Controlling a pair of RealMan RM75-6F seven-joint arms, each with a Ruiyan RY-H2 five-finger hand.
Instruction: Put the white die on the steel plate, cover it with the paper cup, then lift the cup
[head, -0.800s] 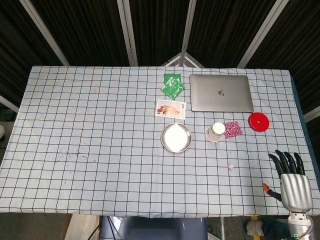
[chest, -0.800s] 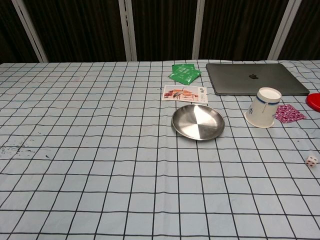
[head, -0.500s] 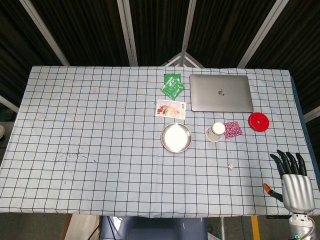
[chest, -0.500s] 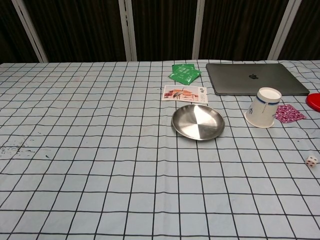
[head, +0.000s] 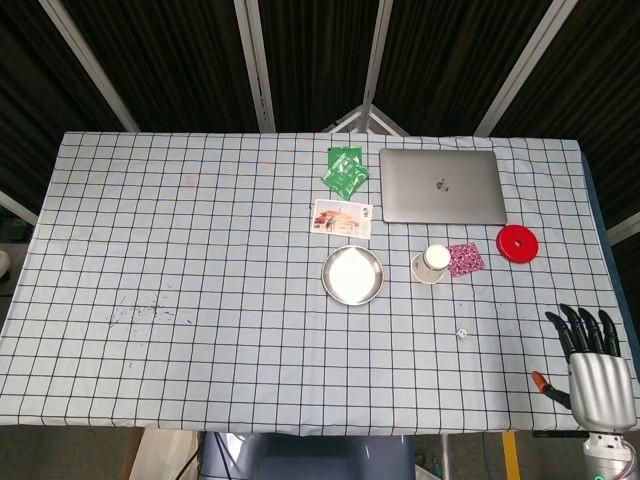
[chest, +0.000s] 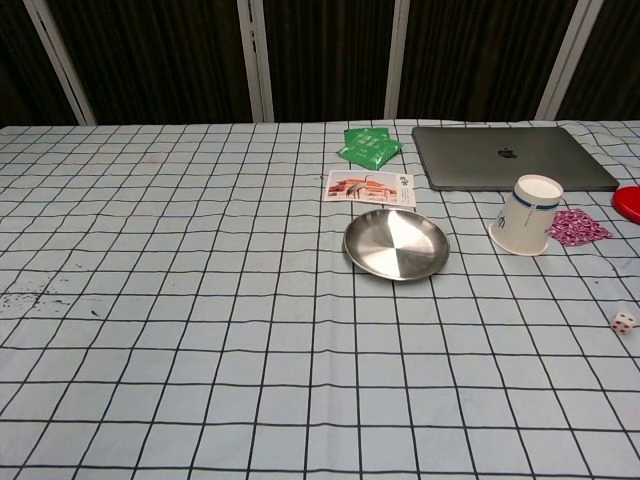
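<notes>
white die on cloth, off steel plate; paper cup inverted beside plate, untouched; right hand empty, fingers spread; all steps pending.

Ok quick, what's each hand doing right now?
Left hand: not in view.
Right hand: open, fingers apart, holding nothing, at the table's near right corner.

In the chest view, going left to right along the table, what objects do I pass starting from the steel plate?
steel plate → paper cup → pink patterned packet → white die
</notes>
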